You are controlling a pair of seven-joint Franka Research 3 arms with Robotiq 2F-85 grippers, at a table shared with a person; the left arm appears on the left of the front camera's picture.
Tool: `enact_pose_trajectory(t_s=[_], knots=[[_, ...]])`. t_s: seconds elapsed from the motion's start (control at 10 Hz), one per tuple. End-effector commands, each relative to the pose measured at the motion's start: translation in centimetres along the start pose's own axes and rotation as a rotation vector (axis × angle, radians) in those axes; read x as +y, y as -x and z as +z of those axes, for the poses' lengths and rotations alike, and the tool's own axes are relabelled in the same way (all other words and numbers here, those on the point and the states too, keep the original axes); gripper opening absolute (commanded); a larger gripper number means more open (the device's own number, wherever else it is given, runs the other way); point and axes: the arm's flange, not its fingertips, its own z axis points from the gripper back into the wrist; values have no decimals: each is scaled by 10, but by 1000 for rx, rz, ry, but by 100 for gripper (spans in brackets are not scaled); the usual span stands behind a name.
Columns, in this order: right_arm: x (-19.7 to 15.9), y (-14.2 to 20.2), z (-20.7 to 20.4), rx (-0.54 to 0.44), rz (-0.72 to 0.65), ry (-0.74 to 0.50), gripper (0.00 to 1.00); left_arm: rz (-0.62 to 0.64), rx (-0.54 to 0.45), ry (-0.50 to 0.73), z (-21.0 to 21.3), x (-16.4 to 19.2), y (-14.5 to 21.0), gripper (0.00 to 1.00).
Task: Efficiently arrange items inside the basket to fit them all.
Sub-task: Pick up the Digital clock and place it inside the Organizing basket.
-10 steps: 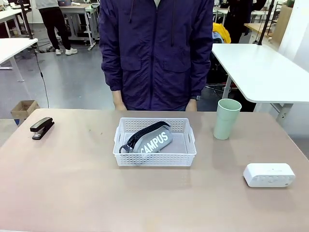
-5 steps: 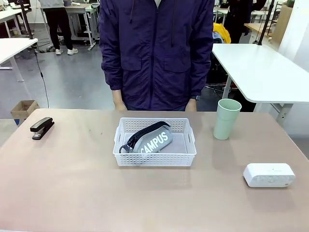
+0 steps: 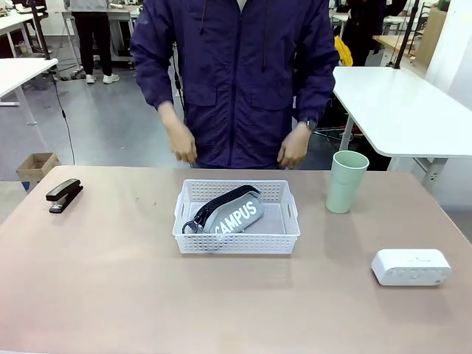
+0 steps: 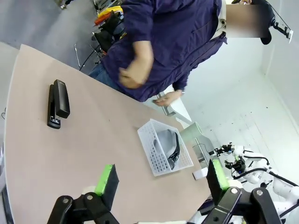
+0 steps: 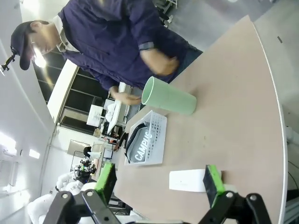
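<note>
Centre frame, front view: one shallow white plastic basket [image 3: 237, 243], lattice walls, on a matte tan tabletop [image 3: 110, 287]. Inside it lies one grey fabric pouch [image 3: 237, 214] with a black strap, set slantwise. Outside the basket:
- one black stapler [image 3: 63, 195], left edge
- one pale green tapered cup [image 3: 346, 182], right of basket
- one white rounded box [image 3: 411, 267], lower right

Wrist views: left hand [image 4: 161, 178] and right hand [image 5: 160, 181] spread wide, nothing held.
</note>
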Motion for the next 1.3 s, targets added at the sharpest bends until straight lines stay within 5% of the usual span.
enact_pose_trajectory(t_s=[0.0,0.5,0.7,1.0,1.2], knots=[[0,-2,1,-21,30,-11,100,-26,-10,14,-1,-2,-1,100],[0,2,1,-4,1,5,100,-26,-10,14,-1,-2,-1,100],[32,-6,-26,73,225,7,100,-26,-10,14,-1,-2,-1,100],[110,-1,-122,404,724,180,100,-26,-10,14,-1,-2,-1,100],[139,20,-164,518,952,196,100,-26,-10,14,-1,-2,-1,100]])
